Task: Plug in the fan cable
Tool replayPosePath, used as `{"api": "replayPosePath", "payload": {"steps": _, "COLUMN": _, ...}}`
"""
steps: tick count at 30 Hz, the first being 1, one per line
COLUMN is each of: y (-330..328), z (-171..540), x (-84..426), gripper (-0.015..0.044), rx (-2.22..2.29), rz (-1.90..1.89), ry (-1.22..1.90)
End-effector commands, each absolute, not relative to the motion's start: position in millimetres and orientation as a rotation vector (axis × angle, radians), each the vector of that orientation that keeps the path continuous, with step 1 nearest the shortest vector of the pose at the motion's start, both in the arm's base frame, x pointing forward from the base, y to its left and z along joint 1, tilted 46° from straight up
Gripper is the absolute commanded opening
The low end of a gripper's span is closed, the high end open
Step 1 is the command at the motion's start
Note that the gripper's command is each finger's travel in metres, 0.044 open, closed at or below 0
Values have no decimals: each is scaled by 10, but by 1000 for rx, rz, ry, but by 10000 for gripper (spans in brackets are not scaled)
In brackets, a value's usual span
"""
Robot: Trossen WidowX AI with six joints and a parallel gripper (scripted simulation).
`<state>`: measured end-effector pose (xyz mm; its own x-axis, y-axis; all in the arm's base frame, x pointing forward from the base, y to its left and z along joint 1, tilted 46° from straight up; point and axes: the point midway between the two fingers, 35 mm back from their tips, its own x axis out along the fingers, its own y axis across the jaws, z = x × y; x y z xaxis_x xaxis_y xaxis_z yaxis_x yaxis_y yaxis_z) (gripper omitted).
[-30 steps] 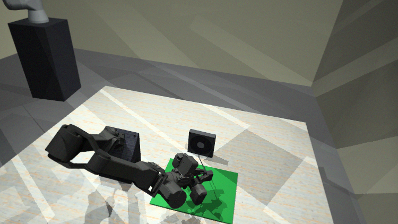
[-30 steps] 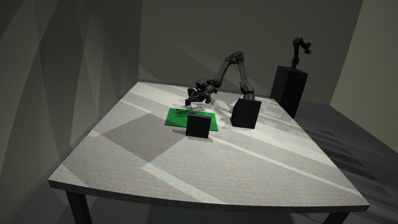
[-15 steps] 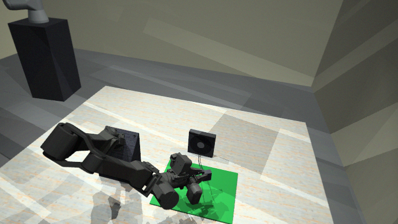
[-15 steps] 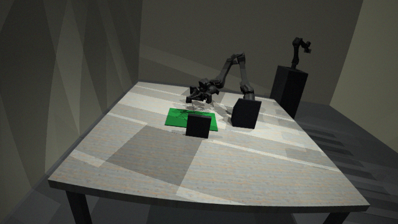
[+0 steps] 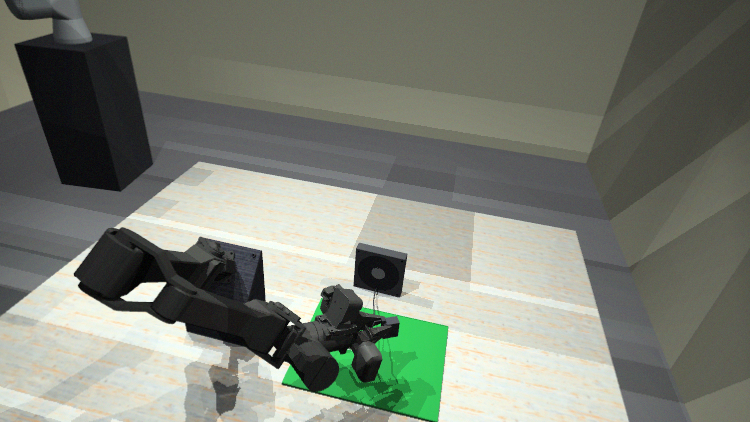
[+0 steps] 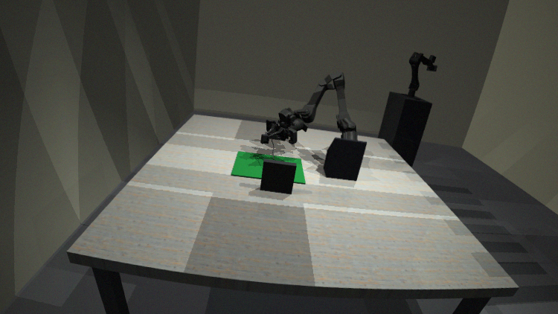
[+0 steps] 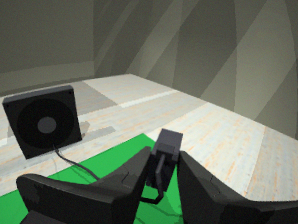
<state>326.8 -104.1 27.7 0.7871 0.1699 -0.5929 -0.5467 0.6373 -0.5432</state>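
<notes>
Only wrist view shows hand (image 7: 161, 172) gripping plug (image 7: 166, 151).

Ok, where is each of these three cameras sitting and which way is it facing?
Top: high behind the arm, looking down over it at the green board and fan; most of the arm shows.
Exterior: off the table's far side, facing back toward the robot; the fan's back, the whole arm and its base show.
Wrist: on the gripper, looking forward along the jaws, shut on the plug, toward the fan.
Top and wrist both show the fan's face, cable and board.
</notes>
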Motion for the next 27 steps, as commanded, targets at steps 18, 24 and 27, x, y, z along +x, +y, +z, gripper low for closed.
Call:
{"api": "replayPosePath", "payload": {"steps": 18, "y": -1122, "z": 238, "x": 3227, "gripper": 0, "rx": -782, "rz": 432, "ry": 527}}
{"api": "replayPosePath", "payload": {"steps": 24, "y": -1163, "z": 211, "x": 3203, "gripper": 0, "rx": -782, "rz": 432, "ry": 528}}
{"api": "replayPosePath", "payload": {"steps": 27, "y": -1184, "z": 198, "x": 3194, "gripper": 0, "rx": -782, "rz": 432, "ry": 528}}
